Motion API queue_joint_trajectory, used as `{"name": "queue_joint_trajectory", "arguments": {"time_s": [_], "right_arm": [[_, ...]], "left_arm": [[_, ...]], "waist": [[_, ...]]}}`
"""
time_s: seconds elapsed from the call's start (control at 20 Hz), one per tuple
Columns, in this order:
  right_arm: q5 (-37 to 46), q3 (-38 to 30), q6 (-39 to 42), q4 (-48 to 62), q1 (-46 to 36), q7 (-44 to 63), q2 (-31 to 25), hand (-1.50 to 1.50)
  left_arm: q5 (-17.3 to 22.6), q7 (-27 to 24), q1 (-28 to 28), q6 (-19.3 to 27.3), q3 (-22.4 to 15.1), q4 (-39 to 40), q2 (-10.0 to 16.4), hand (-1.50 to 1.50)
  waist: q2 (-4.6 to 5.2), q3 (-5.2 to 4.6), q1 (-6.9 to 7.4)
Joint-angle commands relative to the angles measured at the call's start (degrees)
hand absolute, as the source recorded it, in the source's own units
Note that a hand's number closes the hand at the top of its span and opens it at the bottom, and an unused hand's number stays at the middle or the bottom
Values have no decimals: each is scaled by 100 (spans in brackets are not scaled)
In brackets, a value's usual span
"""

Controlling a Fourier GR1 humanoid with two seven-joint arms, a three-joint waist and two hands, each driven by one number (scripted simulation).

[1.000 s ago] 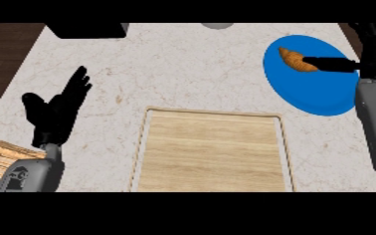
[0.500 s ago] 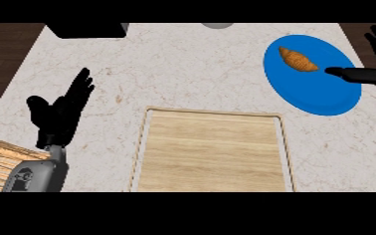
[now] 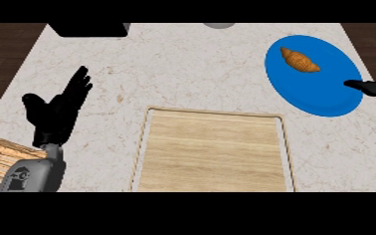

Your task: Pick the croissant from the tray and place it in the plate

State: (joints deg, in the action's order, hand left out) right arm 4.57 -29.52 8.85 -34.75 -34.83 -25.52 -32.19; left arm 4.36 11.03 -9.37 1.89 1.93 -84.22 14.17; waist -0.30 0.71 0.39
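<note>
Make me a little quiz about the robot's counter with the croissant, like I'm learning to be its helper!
1. True or false: the croissant lies on the wooden tray.
2. What colour is the plate? A. red B. blue C. green
3. Fill the gap: the left hand, at the view's left with fingers up, is ____ and holds nothing.

Key
1. False: the croissant lies on the plate, towards its far side.
2. B
3. open
</note>
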Motion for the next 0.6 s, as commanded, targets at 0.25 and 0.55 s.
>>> {"name": "queue_joint_trajectory", "arguments": {"time_s": [0.25,0.55], "right_arm": [[22,-63,214,976,-25,-499,-722,-150],[146,98,260,1148,125,-631,-916,-150]], "left_arm": [[-82,-121,-110,-97,85,357,-158,0],[-234,79,-207,-57,115,352,-182,0]], "waist": [[65,-63,42],[52,-66,12]]}}
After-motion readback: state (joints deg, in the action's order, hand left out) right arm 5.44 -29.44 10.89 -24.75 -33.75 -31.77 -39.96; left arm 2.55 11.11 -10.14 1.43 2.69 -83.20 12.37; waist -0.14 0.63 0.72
